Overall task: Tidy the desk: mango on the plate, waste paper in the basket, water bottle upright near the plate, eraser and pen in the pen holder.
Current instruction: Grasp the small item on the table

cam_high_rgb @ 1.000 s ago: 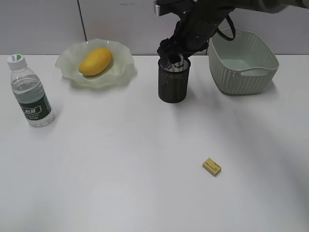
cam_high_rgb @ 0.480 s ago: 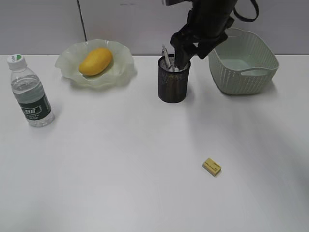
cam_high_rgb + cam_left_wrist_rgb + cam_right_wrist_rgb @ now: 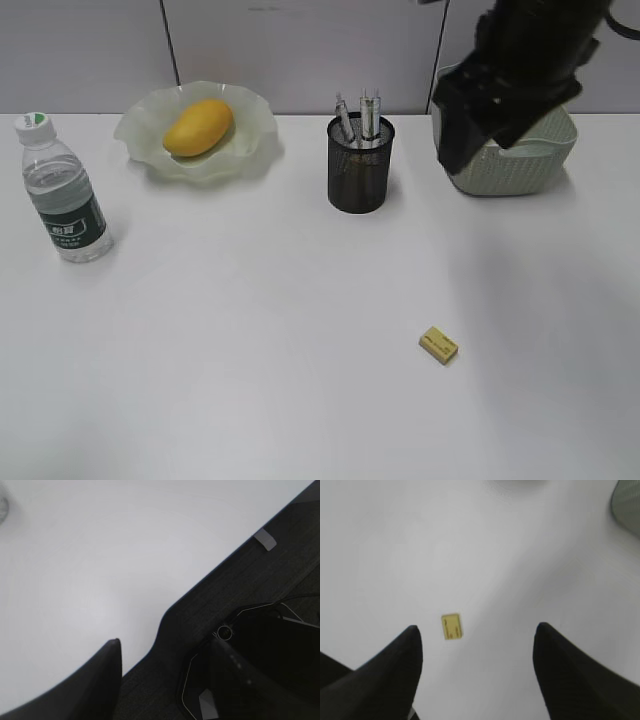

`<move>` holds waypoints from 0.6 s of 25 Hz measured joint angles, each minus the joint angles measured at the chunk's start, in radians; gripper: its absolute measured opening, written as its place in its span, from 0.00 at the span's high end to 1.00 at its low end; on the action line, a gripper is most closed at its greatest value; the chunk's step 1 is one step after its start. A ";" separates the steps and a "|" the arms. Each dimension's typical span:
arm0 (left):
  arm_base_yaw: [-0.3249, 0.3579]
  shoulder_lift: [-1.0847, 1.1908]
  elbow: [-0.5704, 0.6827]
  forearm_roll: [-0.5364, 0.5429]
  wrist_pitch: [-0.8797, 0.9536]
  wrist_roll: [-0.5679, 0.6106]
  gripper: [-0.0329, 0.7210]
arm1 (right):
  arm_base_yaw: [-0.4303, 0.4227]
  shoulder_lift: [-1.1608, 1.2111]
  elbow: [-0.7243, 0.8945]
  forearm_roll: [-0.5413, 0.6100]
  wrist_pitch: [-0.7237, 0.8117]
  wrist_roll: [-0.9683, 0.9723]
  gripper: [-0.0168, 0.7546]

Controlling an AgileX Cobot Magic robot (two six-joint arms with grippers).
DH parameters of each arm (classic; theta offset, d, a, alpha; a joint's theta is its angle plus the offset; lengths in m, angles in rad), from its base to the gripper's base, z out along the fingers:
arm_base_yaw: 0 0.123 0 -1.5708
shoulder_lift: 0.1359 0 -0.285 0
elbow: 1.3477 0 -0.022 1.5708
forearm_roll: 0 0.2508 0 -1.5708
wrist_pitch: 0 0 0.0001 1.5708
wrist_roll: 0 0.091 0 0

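Eraser, a small yellow rectangular block (image 3: 439,345), lies alone on the plain white desk (image 3: 250,330), well apart from the black mesh pen holder (image 3: 360,166) where pens (image 3: 368,115) stand. The right gripper (image 3: 477,675) hangs above it, jaws spread and empty. The left gripper (image 3: 165,680) hovers released at the desk's edge, holding nothing.

Right gripper (image 3: 476,647) jaws apart – eraser (image 3: 451,626) on desk (image 3: 485,555) between.
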 joint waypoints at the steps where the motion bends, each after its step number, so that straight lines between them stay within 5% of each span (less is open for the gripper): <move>1: 0.000 0.000 0.000 0.000 0.000 0.000 0.39 | 0.000 -0.037 0.048 -0.002 -0.001 0.007 0.27; 15: 0.000 0.000 0.000 -0.001 0.000 0.000 0.39 | 0.000 -0.694 0.636 -0.024 -0.083 0.075 0.27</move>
